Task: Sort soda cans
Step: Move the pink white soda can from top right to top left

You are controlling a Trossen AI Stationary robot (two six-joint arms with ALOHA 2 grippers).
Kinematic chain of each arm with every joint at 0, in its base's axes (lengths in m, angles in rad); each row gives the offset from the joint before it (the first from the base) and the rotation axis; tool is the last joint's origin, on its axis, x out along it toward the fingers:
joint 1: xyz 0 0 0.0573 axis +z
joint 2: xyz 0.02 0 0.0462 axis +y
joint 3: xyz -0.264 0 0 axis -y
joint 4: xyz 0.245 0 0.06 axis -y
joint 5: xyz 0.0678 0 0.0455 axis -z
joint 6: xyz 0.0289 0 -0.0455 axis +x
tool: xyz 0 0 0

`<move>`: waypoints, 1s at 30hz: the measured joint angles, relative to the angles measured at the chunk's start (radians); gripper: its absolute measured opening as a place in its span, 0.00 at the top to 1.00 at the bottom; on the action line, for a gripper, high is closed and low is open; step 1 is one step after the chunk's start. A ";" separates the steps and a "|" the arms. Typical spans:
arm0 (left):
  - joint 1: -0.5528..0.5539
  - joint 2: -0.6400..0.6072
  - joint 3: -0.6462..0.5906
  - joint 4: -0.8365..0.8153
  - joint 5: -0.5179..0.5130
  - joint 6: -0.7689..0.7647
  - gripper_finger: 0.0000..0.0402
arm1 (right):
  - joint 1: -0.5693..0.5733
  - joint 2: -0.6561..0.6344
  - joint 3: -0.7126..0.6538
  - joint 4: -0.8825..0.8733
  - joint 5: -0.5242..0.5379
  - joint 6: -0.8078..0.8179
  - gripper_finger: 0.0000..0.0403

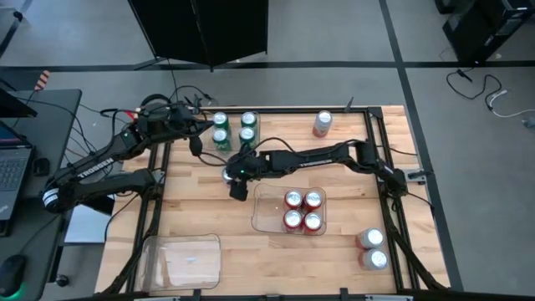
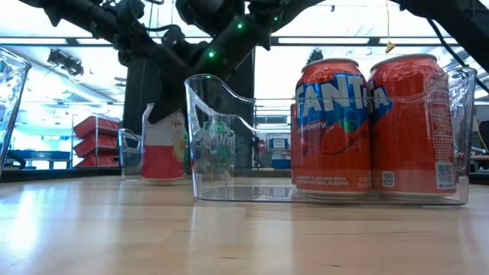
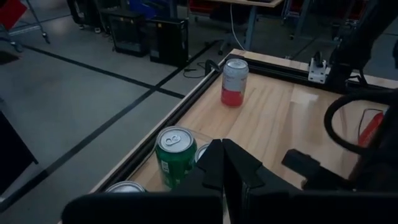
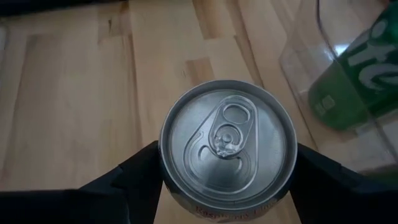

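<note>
My right gripper [image 4: 228, 180] is shut on a silver-white can with a red lower half [image 1: 229, 174] [image 2: 164, 145], left of the clear tray [image 1: 266, 209] that holds the red cans [image 1: 303, 210] [image 2: 374, 126]. The green cans [image 1: 234, 130] stand in another clear tray at the far edge; one shows in the right wrist view [image 4: 357, 74]. My left gripper [image 3: 222, 165] is shut and hovers beside a green can [image 3: 176, 155], touching nothing. A third silver-white can [image 1: 323, 124] [image 3: 234, 81] stands alone at the far edge, and two more [image 1: 373, 248] stand near the right edge. My right gripper pinches the silver-white can's side wall just below its top rim [image 4: 165, 168] between its two fingers [image 4: 134, 177], one on each side. The fingers come from above, pointing down. The can stays upright; its base [image 2: 164, 179] is at the tabletop, and I cannot tell whether it is lifted.
An empty clear tray [image 1: 184, 259] sits at the near left corner. Bare wood lies between it and the red cans' tray. Dark frame rails [image 1: 380, 150] border the table. Cables [image 1: 180, 104] trail near my left arm. A laptop [image 1: 12, 167] sits beyond the left edge.
</note>
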 joint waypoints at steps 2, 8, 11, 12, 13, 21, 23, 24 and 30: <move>0.000 0.000 0.000 0.000 0.000 0.000 1.00 | -0.001 0.009 0.000 -0.001 -0.001 0.001 0.32; -0.001 0.001 0.000 -0.005 0.004 0.000 1.00 | -0.006 0.013 0.001 0.007 -0.002 -0.003 0.32; -0.002 0.001 0.000 -0.005 0.007 0.000 1.00 | -0.007 0.013 0.001 0.008 -0.003 -0.003 0.30; -0.002 0.001 0.000 -0.005 0.009 0.000 1.00 | -0.007 0.013 0.001 0.008 -0.003 -0.003 0.27; -0.002 0.001 0.000 -0.005 0.009 0.000 1.00 | -0.007 0.013 0.001 0.009 -0.003 -0.003 0.24; -0.002 0.001 0.000 -0.028 0.009 0.000 1.00 | -0.007 0.015 0.000 0.017 -0.003 -0.006 0.03; -0.002 0.001 0.000 -0.028 0.009 0.000 1.00 | -0.007 0.015 0.000 0.017 -0.003 -0.006 0.03; -0.002 0.001 0.000 -0.028 0.009 0.000 1.00 | -0.007 0.015 0.000 0.017 0.000 -0.006 0.03; -0.002 0.001 0.000 -0.028 0.009 0.000 1.00 | -0.007 -0.045 -0.002 -0.031 0.025 -0.059 0.04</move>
